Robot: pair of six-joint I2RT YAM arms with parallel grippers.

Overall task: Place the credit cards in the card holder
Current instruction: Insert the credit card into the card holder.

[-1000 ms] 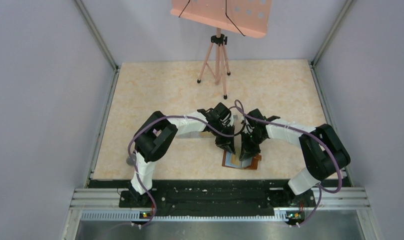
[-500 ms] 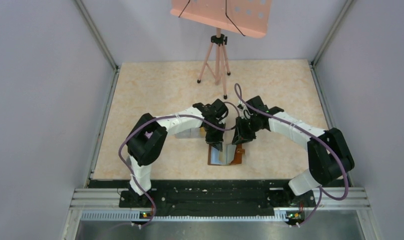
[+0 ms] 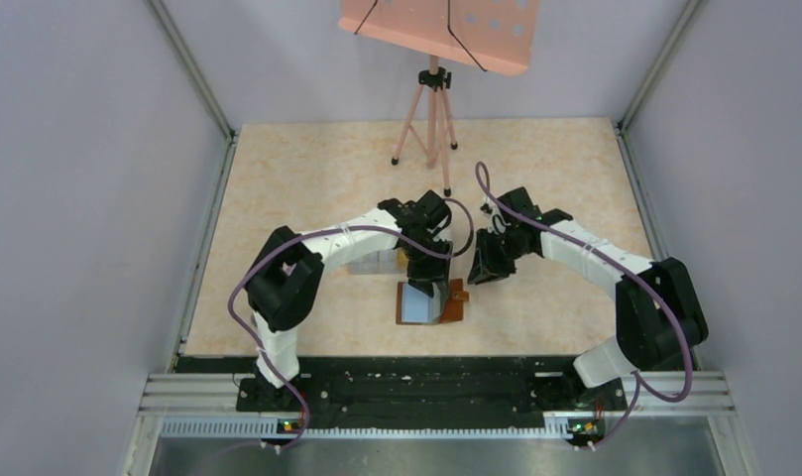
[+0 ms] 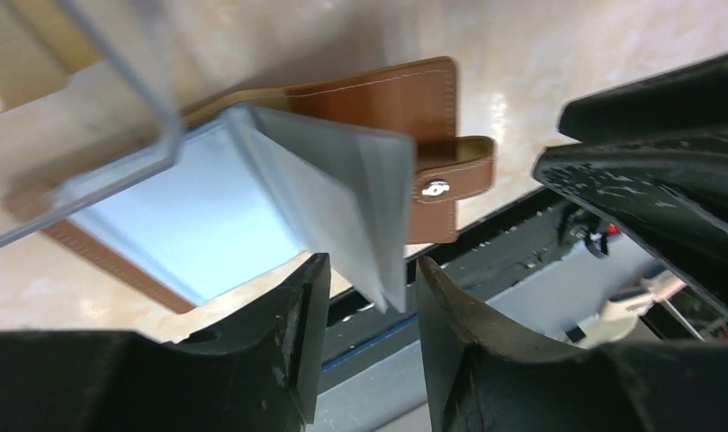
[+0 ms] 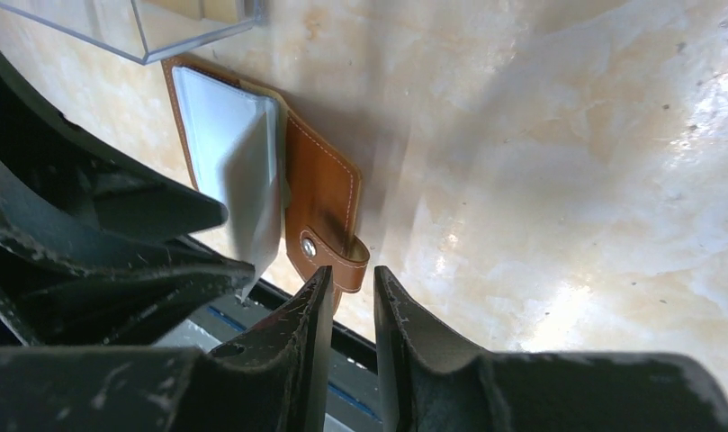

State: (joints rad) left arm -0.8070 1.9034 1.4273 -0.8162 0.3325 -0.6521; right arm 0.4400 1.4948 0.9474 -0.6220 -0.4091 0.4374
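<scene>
The left gripper (image 4: 371, 267) is seen with its jaws partly parted. The lower corner of a raised grey leaf (image 4: 342, 202) stands in the gap. A clear space is left on one side of the leaf, and no pinch on it can be made out. The right gripper (image 5: 351, 272) is seen with only a narrow slit between its fingers, and nothing is held in it. The snap tab (image 5: 336, 256) lies just past its fingertips.

The card holder (image 3: 454, 302) is laid open on the table (image 3: 307, 169), close to the near edge. The black rail (image 3: 426, 382) is seen just beyond it in both wrist views. A pale blue-grey sheet (image 4: 184, 216) lies flat on the holder's inner face; whether it is a card or a pocket cannot be told. A clear box (image 5: 189, 31) sits just beside the holder's far-left corner, and yellowish pieces are glimpsed inside it. Bare table is left to the right of the holder and towards the far side, where a tripod stand (image 3: 433, 119) is placed well apart.

The left arm is bent out to the left, with its forearm brought across to the centre and its wrist turned down over the holder. The right arm is bent out to the right, and its gripper is held beside the holder's right edge, apart from it.
</scene>
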